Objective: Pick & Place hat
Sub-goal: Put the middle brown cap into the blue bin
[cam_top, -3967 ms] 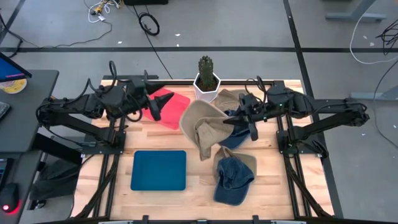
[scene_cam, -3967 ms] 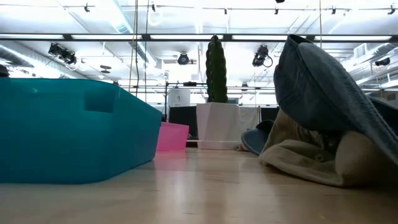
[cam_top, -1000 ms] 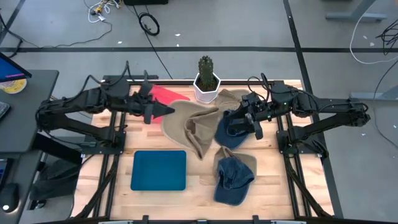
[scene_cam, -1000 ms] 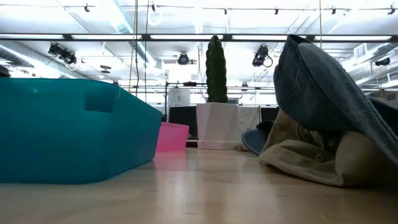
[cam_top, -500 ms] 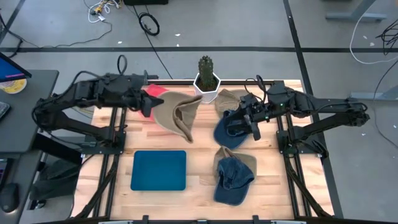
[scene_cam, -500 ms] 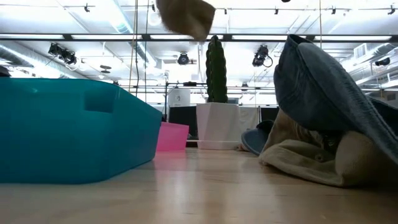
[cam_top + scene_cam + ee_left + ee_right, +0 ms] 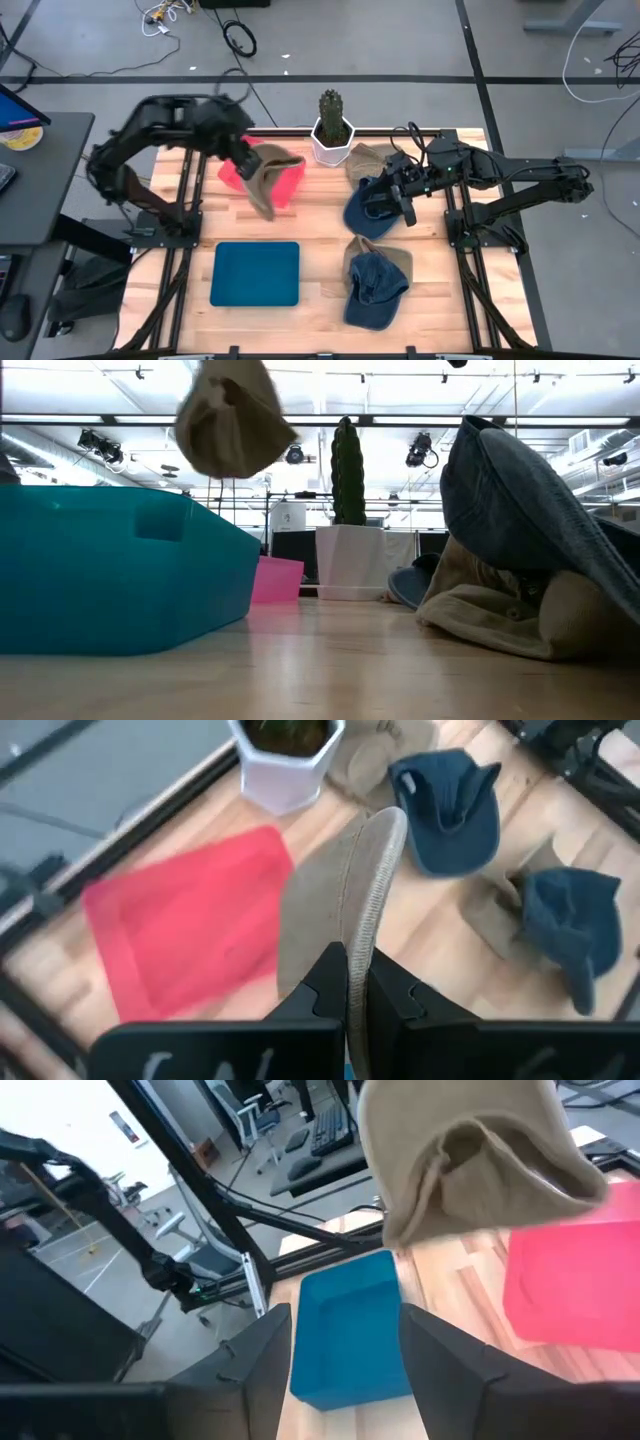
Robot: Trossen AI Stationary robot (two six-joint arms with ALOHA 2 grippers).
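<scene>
One soft tan cloth hat (image 7: 268, 176) hangs limp above the pink plastic bin (image 7: 289, 187), upper left of centre, its stiffer brim pinched by the left gripper (image 7: 354, 982). Light, floppy. Right gripper (image 7: 340, 1350), fingers apart, waits right.

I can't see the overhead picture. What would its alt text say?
From above, the left arm's end effector holds a tan hat in the air over a red bin at the back of a wooden table. The right end effector rests by a blue cap, near a potted cactus, a teal bin and another blue cap.
</scene>
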